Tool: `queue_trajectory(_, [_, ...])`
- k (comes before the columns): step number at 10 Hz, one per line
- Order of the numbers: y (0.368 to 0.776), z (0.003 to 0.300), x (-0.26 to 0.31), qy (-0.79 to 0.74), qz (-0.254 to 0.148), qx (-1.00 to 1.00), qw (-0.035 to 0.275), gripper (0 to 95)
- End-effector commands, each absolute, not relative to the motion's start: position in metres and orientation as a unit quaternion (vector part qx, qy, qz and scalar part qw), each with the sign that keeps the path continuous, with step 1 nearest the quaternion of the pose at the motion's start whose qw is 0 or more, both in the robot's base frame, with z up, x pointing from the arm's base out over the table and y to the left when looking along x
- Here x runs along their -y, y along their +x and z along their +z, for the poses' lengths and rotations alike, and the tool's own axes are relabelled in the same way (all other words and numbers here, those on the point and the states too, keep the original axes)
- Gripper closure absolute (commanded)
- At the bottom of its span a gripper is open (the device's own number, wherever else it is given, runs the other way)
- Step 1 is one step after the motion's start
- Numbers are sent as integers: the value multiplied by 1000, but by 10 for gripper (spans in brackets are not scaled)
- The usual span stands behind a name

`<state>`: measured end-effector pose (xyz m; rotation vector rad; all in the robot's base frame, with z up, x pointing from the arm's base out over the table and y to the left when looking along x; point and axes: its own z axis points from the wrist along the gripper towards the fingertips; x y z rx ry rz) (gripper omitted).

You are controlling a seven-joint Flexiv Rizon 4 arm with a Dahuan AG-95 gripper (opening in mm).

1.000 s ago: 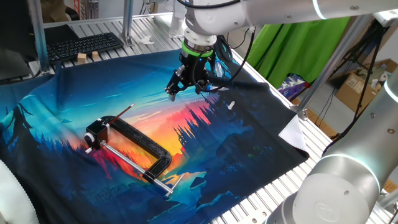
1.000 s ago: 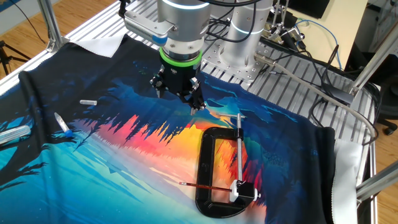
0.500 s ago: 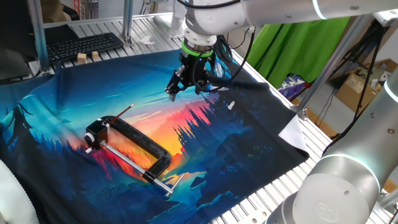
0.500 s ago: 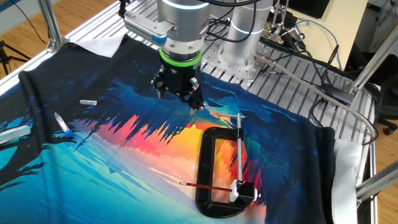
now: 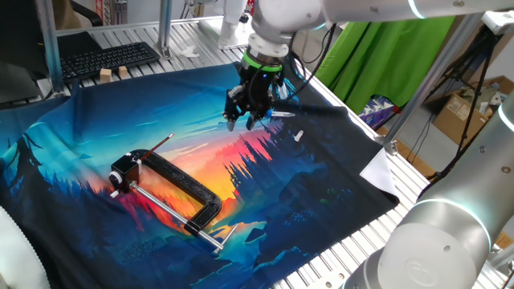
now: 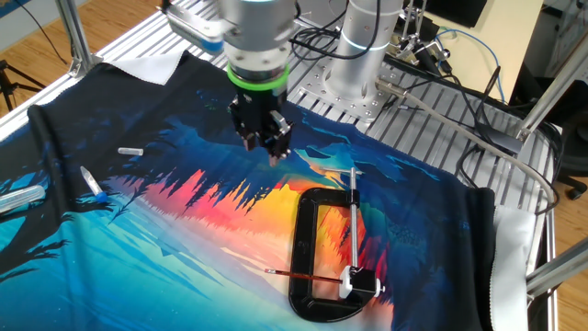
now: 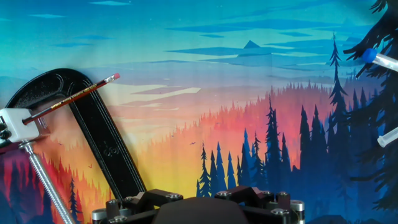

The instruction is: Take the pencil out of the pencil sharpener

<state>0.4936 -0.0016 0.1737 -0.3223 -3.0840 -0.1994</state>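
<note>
The pencil (image 5: pixel 160 144) is a thin reddish-brown stick lying across the open end of a black C-clamp (image 5: pixel 181 185). One end sits in the pencil sharpener (image 5: pixel 123 171), a small black block with pale marks at the clamp's screw end. Pencil (image 6: pixel 303 275) and sharpener (image 6: pixel 354 281) also show in the other fixed view. In the hand view the pencil (image 7: pixel 74 98) runs into the sharpener's pale face (image 7: pixel 15 124) at the left edge. My gripper (image 5: pixel 245 120) hovers above the cloth, well away from them, open and empty; it also shows in the other fixed view (image 6: pixel 265 147).
The clamp's silver rod (image 6: pixel 353 221) runs along its open side. A blue-capped marker (image 6: pixel 92 184) and a small white cylinder (image 6: pixel 130 150) lie on the printed cloth. A keyboard (image 5: pixel 108 58) lies beyond the cloth's far edge. A folded-over corner of the cloth shows its white underside.
The gripper has turned about its own axis and shifted a little sideways above the cloth. The pencil, sharpener and clamp have not moved.
</note>
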Motion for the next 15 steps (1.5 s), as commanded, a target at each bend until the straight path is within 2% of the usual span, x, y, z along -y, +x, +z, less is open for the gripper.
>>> queue_trajectory(1, [492, 175, 1, -158, -111, 980, 41, 950])
queue_trajectory(11, [489, 178, -3, -134, -112, 984, 45, 950])
queue_trajectory(15, [489, 178, -3, -162, -47, 985, 37, 950])
